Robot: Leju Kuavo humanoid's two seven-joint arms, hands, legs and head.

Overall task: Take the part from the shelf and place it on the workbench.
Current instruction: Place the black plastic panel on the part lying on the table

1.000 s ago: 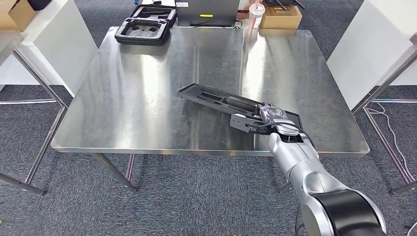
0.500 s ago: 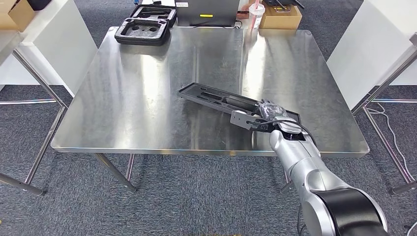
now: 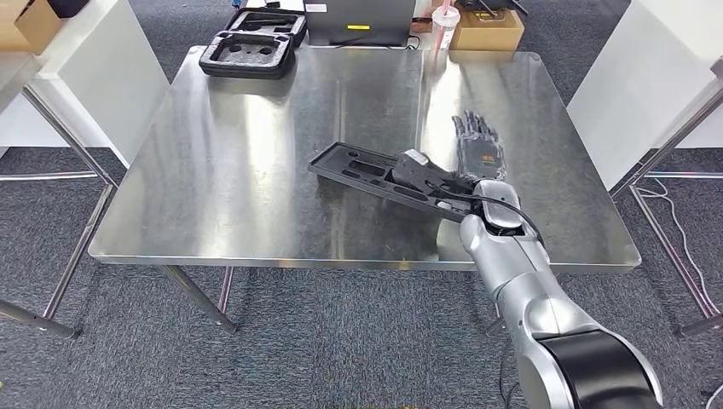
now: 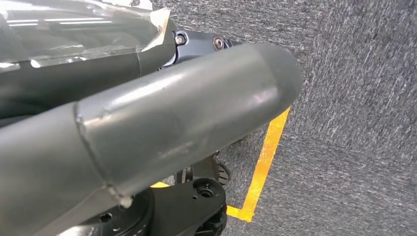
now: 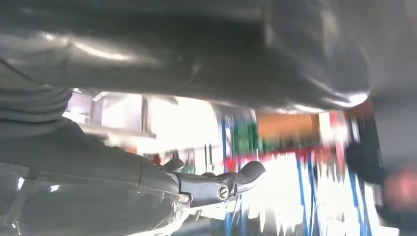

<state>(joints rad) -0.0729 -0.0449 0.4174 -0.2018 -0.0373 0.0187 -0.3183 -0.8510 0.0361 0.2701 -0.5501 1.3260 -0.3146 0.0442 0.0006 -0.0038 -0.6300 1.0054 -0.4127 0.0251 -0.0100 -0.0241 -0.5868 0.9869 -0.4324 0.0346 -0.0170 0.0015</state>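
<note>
Steel workbench (image 3: 256, 153), right hand (image 3: 477, 152) raised, fingers (image 3: 474, 128) spread wide, part (image 3: 375, 175) lying flat.

I see the part (image 3: 375, 173), a long, flat black plastic tray with moulded recesses, lying flat on the steel workbench (image 3: 256, 170). It sits right of centre, running diagonally from its far-left end towards the near right edge, where its near-right end is hidden.

Workshop: steel workbench (image 3: 256, 170), foam cases (image 3: 247, 53), taped floor (image 4: 260, 167).
</note>
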